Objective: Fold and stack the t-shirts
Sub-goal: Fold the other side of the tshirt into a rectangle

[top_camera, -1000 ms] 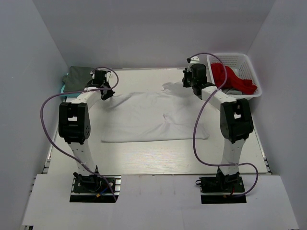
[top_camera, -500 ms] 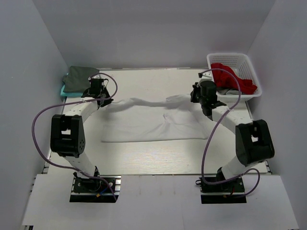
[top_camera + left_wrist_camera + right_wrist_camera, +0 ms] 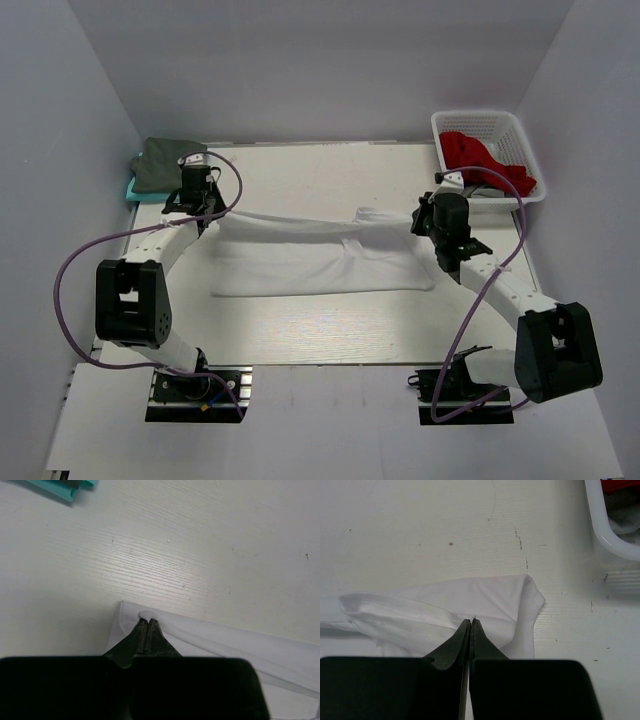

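1. Your left gripper (image 3: pixel 146 622) is clenched on a corner of the white t-shirt (image 3: pixel 240 650); the cloth trails to the right of its jaws.
2. Your right gripper (image 3: pixel 471 622) is clenched on a fold of the same shirt, which is bunched ahead and left of its jaws.
3. The white lattice basket (image 3: pixel 606 536) holding red cloth (image 3: pixel 620 485) sits ahead-right of the right jaws.
4. The dark green t-shirt (image 3: pixel 55 489) lies ahead-left of the left jaws.

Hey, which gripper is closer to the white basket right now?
Right. The right gripper grips the white t-shirt just left of the basket, on its near side. The left gripper grips the shirt's other end, far to the left.
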Controlling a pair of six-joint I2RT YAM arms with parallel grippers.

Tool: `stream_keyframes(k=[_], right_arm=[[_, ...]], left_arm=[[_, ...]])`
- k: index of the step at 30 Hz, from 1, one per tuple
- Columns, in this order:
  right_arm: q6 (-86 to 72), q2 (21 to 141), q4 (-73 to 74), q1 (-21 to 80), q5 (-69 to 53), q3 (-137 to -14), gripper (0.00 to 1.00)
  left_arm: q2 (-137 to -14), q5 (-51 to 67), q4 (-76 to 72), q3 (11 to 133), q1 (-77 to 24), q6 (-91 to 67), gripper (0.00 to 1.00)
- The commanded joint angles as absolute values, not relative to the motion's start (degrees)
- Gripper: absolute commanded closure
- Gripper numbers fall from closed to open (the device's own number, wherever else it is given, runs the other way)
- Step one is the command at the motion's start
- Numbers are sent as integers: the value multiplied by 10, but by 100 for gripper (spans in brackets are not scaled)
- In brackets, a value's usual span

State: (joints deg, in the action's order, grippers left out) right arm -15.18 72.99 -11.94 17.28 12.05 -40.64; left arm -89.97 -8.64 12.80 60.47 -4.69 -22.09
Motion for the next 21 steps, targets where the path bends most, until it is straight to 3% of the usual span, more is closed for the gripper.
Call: stream_keyframes(k=[1, 13, 14, 15, 17, 18, 19, 20, 21], right_arm=[[-161, 711, -121, 172, 126, -404, 100], [-187, 686, -96, 175, 41, -332, 100], [-195, 686, -91, 174, 22, -327, 96], [-194, 686, -71, 177, -17, -319, 86], [-214, 674, -48, 178, -42, -309, 69], [-219, 665, -20, 180, -72, -300, 65], [-222, 641, -1, 182, -79, -294, 60], [-223, 609, 32, 182, -90, -287, 47], [-222, 592, 41, 182, -98, -277, 43]], left_arm=[[-859, -107, 110, 601, -49, -198, 100], [-869, -109, 146, 548, -49, -274, 98], [-869, -119, 173, 542, -49, -288, 90], [-875, -147, 194, 542, -49, -325, 69], [-875, -171, 248, 557, -42, -367, 50], [-869, -204, 303, 562, -42, -400, 3], [-863, -227, 328, 568, -42, -418, 0], [-855, -244, 353, 581, -37, -434, 0], [-838, -274, 397, 588, -37, -449, 0]])
